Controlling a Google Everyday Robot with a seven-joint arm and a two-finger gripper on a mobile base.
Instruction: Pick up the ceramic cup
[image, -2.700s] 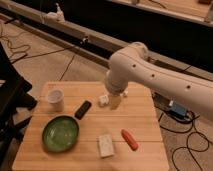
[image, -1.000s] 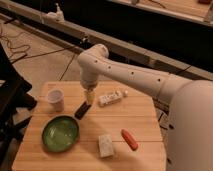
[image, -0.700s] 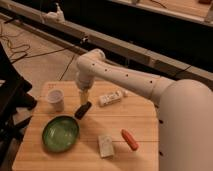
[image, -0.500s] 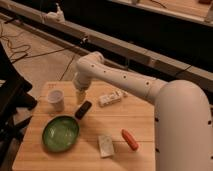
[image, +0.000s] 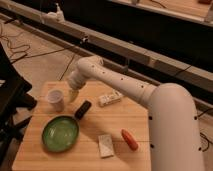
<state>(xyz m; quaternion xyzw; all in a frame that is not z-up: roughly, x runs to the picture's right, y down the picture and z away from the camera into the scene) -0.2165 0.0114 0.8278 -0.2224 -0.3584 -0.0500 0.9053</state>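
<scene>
We find the cup (image: 55, 100) at the back left of the table (image: 122, 120), with the gripper (image: 75, 94) just to its right. The bowl's black handle lies in front of the gripper, and the bowl (image: 60, 133) sits in front of the cup. A packet (image: 110, 98) lies right of the gripper. Nearer us, a block (image: 105, 145) lies right of the bowl, with a carrot (image: 130, 139) on its right.

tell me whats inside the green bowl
The green bowl shows only its bare green inside, with nothing covering it. The pincer hangs beside the ceramic cup, beyond the bowl.
</scene>
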